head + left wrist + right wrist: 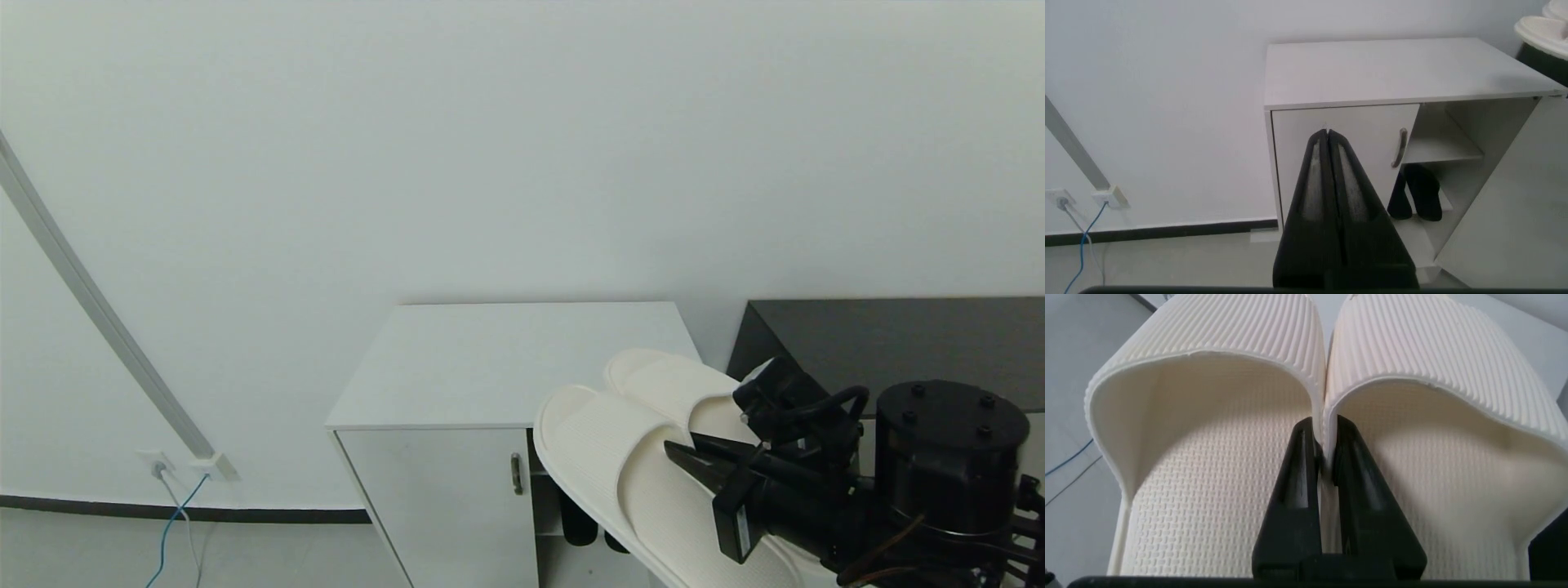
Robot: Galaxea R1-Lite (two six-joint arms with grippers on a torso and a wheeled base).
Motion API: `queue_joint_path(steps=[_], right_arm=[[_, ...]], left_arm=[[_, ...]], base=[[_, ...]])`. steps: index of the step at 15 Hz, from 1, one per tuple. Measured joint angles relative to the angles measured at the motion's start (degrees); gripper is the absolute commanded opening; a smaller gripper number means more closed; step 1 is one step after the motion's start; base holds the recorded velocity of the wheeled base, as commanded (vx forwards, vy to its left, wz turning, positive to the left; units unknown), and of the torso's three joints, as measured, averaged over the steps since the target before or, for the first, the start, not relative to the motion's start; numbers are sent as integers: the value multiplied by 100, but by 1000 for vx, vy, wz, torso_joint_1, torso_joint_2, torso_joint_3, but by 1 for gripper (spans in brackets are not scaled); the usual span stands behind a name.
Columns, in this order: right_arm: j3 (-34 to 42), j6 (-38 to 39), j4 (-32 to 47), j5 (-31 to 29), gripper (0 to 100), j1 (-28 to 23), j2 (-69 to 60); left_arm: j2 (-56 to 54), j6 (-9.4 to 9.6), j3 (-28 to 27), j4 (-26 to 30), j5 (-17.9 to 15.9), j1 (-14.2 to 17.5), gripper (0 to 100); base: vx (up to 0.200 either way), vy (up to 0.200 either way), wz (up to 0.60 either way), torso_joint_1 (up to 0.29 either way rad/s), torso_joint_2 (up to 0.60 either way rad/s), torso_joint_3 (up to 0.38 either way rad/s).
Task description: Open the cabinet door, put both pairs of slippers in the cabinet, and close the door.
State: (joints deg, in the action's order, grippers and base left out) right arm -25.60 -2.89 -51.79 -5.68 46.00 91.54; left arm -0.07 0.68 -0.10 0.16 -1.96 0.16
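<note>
Right gripper [671, 449] was clamped on the white slippers [604, 465]. In the right wrist view its fingers [1300, 469] pinched the two inner strap walls together, so one grasp carried both shoes. The pair hung toes forward, near and to the right of the cabinet [506, 359], in front of its open right half.

Left gripper [1328, 139] was closed on nothing, its fingers pressed flat together. It was held off the near left of the cabinet front, facing the closed left door [1380, 131] and its handle [1400, 147].

The right door [1511, 188] stood swung wide. Inside, a dark pair [1417, 192] lay flat on a lower shelf, under another (I took it for the first pair, already stored, but could not confirm that).

My reading was that the step in hand was stowing the white pair.
- Bring the load down below the cabinet's top edge before going in.
- Enter between the left door's edge and the open door.
- Aim for the bare shelf, or the floor space below the dark pair.
- The hold was only on thin strap walls, so I would move slowly to stop the soles swinging.
- Open the fingers only once the soles rest flat.
- Keep the left arm out of the opening, ready for the door.
</note>
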Motion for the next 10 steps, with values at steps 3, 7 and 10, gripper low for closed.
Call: queue_joint_path(steps=[3,7,10], right_arm=[[0,2,-9,2,0,4,7],[17,-4,-2,5,0,12,13],[17,-4,-5,5,0,12,18]], left_arm=[[0,2,0,2,-2,0,0],[0,0,0,0,-4,0,0],[0,7,0,0,-4,-2,0]], base=[[0,0,0,-41,100,53],[0,0,0,-144,328,173],[0,0,0,-145,331,176]])
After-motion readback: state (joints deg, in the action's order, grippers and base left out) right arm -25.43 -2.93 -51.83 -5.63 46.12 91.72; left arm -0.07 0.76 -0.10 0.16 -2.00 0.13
